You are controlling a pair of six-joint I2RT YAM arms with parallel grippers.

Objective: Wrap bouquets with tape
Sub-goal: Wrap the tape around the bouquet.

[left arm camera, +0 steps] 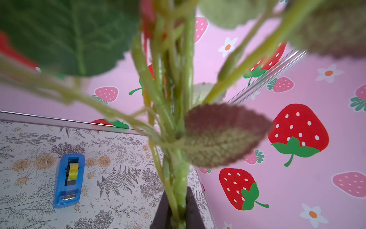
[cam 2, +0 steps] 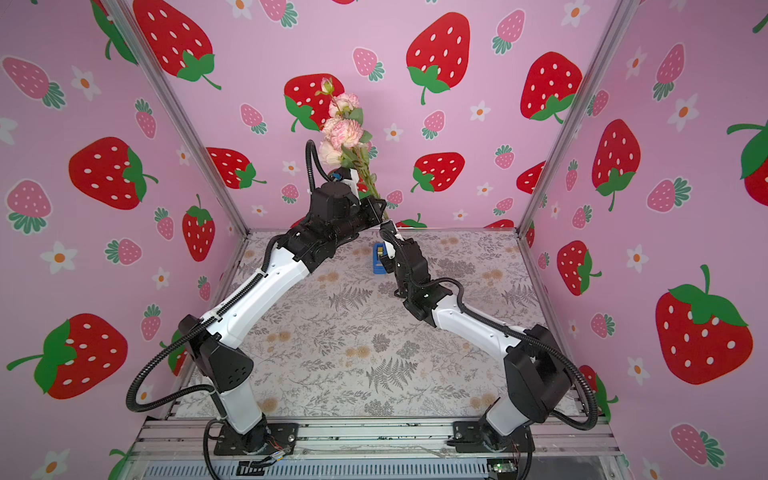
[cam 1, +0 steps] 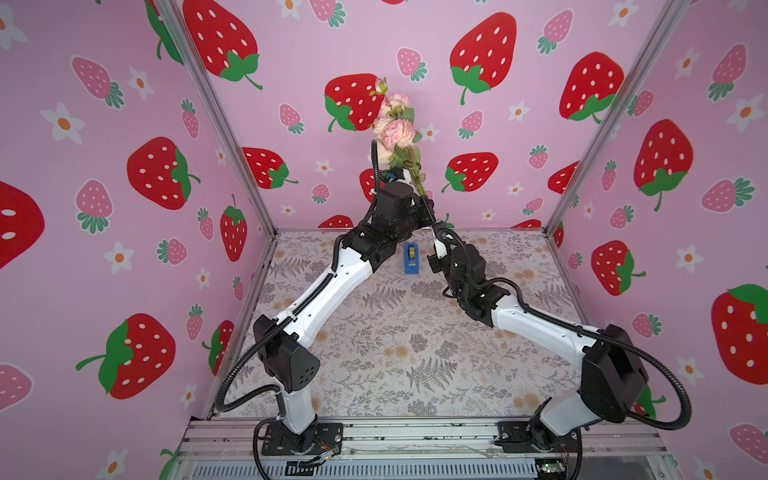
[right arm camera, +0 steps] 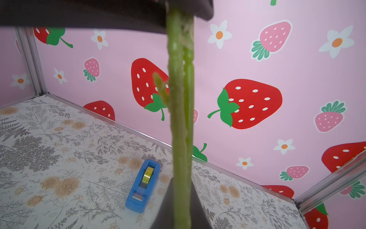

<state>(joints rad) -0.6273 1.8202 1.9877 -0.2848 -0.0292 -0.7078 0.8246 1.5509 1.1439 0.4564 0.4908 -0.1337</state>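
Observation:
The bouquets [cam 1: 392,129] [cam 2: 343,129], one bunch of pale pink flowers with green leaves, stand raised and upright in front of the back wall. My left gripper [cam 1: 428,208] [left arm camera: 177,195] is shut on the green stems [left arm camera: 179,178] just under the leaves. Right below it, my right gripper [cam 1: 436,230] [right arm camera: 181,185] has its fingers pressed against the lower stems [right arm camera: 180,99] on both sides. The tape [cam 1: 411,258] [cam 2: 378,259] [left arm camera: 69,180] [right arm camera: 143,188], a yellowish roll in a blue dispenser, lies on the table under the two grippers, touched by neither.
The table covering [cam 1: 374,332] is printed with grey ferns and tan blossoms. Pink strawberry walls close in the back and both sides, with aluminium posts [cam 1: 216,116] at the corners. Both arms reach in from a metal rail [cam 1: 415,432] at the front edge.

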